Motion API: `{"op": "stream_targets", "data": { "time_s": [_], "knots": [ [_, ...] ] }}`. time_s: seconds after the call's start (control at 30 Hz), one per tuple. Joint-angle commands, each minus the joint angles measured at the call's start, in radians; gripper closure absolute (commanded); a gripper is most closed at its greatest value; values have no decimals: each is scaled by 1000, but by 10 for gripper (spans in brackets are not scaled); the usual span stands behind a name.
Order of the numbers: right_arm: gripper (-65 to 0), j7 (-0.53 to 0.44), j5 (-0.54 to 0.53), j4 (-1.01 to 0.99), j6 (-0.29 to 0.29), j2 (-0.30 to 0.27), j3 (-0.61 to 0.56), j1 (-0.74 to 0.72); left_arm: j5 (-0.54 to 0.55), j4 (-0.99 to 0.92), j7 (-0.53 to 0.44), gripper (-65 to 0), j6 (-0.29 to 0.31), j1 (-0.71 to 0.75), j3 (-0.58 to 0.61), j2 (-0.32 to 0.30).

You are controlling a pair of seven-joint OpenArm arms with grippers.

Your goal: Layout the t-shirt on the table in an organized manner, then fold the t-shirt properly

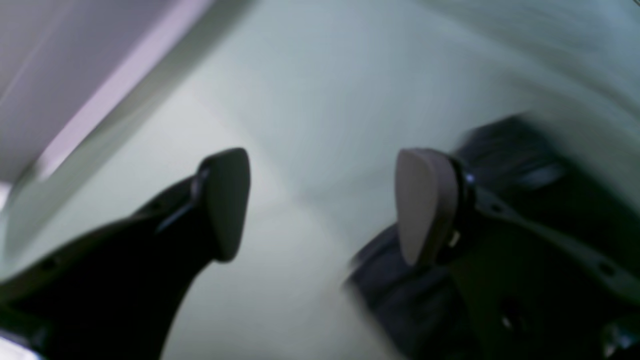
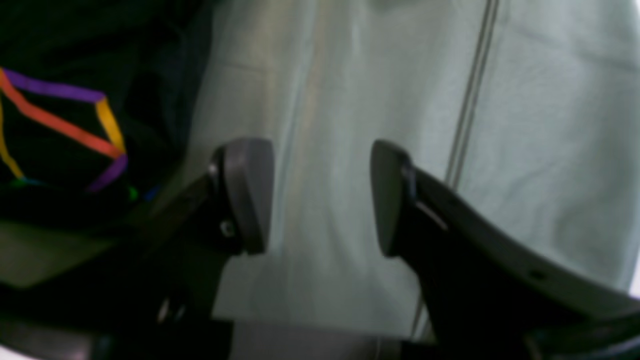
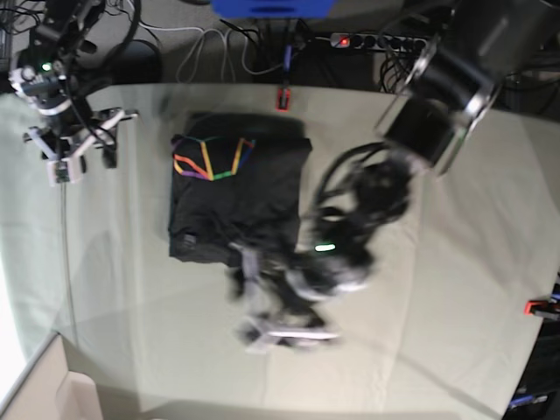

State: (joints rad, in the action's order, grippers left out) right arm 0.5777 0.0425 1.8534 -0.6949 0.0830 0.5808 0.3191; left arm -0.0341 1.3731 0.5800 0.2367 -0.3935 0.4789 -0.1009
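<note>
Both sets of fingers [image 1: 320, 205] [image 2: 320, 197] gape wide — empty — above the table [image 2: 550, 125].

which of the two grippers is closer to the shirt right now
The left gripper, at the t-shirt's near edge, blurred in the base view; its own camera shows dark fabric beside one of its fingers. The right gripper hangs apart over bare table.

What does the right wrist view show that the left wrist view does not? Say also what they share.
Only the right wrist view shows the shirt's rainbow graphic and the right gripper, open over bare table. Only the left wrist view shows the left gripper, open, with plain dark, blurred fabric beside one finger. Both show the shirt and the pale table cloth.
</note>
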Motion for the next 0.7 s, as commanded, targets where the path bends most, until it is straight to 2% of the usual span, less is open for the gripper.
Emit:
{"op": "stream_targets", "data": {
  "time_s": [0.0,0.07,0.2,0.23,0.33,0.5,0.67],
  "knots": [
    [-306,-28,-22,32,-3,-2,-2,-2,3,65,-12,-439,-7,31,-69,-20],
    [-248,-28,-22,53,-3,10,-38,-2,3,167,-12,-439,-7,133,-220,-50],
    [-32,-28,-22,85,-3,14,-155,-2,4,315,-12,-439,-4,353,-563,-59],
    [0,-28,-22,87,-3,16,-201,-1,4,338,-12,-439,-4,402,-642,-55],
    [0,-28,-22,79,-3,14,-322,-5,6,360,-13,-439,-3,502,-817,-50],
    [0,-32,-20,67,-3,16,-482,-11,6,371,-15,-439,-3,635,-1012,-50],
    [0,-38,-20,-65,-3,7,-494,-47,6,372,-18,-439,-3,710,-1172,-13]
  ]
}}
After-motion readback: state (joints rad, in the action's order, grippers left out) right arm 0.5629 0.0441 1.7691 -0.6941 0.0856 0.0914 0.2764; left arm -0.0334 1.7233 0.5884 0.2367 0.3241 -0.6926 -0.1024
